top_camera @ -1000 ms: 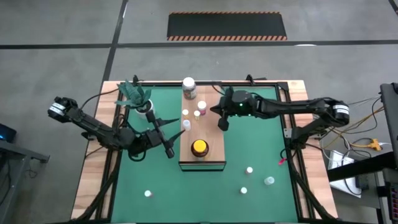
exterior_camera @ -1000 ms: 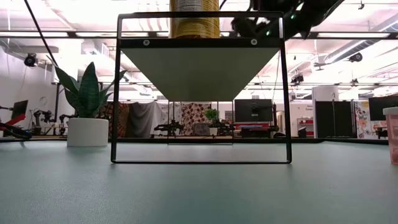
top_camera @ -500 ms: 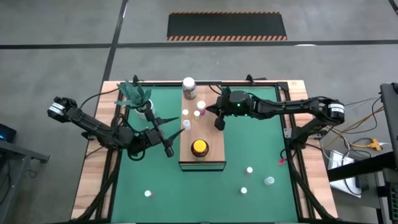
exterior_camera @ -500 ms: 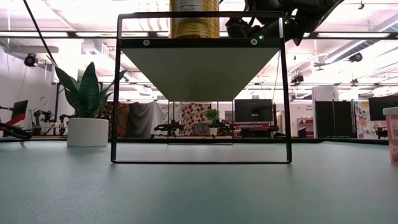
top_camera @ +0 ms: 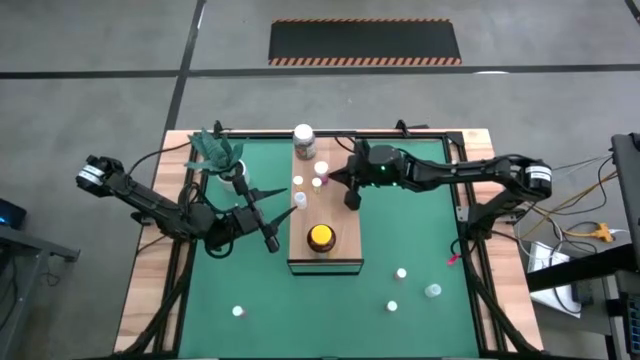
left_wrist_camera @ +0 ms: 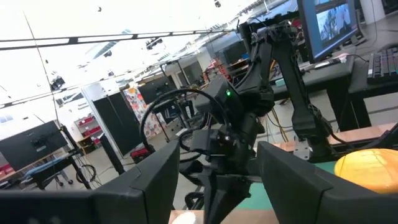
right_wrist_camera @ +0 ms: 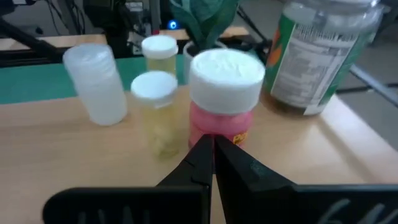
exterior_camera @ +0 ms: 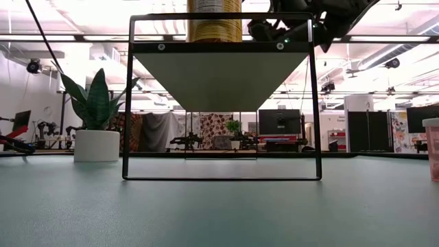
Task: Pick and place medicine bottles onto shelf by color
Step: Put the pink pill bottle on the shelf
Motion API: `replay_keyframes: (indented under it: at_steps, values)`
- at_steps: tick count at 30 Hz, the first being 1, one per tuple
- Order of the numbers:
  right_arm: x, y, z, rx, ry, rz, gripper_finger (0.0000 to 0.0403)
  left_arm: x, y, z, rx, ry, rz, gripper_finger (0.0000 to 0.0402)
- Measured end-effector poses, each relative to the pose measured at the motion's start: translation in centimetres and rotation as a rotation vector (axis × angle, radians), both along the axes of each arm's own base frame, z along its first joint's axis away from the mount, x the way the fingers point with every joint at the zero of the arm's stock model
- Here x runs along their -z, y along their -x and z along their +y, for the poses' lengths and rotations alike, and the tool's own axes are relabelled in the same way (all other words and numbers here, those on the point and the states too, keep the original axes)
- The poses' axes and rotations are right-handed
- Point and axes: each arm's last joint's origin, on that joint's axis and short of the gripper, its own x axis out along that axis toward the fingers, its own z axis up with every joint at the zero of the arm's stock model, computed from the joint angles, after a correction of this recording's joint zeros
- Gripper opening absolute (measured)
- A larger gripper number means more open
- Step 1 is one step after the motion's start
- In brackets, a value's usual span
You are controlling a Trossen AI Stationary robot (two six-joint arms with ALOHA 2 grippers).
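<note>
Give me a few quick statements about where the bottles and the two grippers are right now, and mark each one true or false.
1. The yellow-lidded jar stands on the shelf. True.
2. The right gripper is open wide. False: its fingers are shut.
3. The left gripper holds a bottle. False: it is open and empty, beside the shelf.
4. Loose small bottles lie on the green mat. True.
5. The plant pot stands on the shelf. False: it stands on the mat.

Robotics lab or workshop, large open hall. Bare grey concrete floor (top_camera: 100, 60) with a black hazard-striped mat (top_camera: 365, 42). Fluorescent ceiling strip lights (exterior_camera: 384, 36) and exposed ducting overhead. Computer monitors (left_wrist_camera: 328, 25) and a black keyboard (left_wrist_camera: 380, 62) on desks, more dark robot arms (left_wrist_camera: 277, 68) beyond the green-matted tabletop (top_camera: 420, 240), loose cables (top_camera: 585, 232).
</note>
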Motion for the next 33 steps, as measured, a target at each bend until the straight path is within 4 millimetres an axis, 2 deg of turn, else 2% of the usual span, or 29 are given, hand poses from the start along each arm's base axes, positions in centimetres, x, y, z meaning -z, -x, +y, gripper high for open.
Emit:
replay_keyframes:
  at_steps: [8,15,24,27,33]
  values:
    - [0.4,-0.4,-1.1,0.021,0.029,-0.037,0.0009,-0.1,0.0,0.0,0.000,0.005,-0.007,0.0199]
    - [0.2,-0.5,-1.1,-0.003,0.031,-0.065,0.0009,-0.4,0.4,0.2,-0.038,-0.051,0.019,0.0199]
    - [0.1,-1.9,-1.5,0.001,0.037,-0.121,0.0009,-0.3,0.8,0.5,-0.062,-0.068,0.071,0.0199]
    - [0.0,-2.7,-1.8,-0.001,0.037,-0.092,0.0009,-0.4,0.8,0.6,-0.065,-0.066,0.069,0.0199]
    - [-0.6,-3.5,-2.3,-0.013,0.047,0.094,0.0009,0.0,0.8,0.5,-0.064,-0.087,0.114,0.0199]
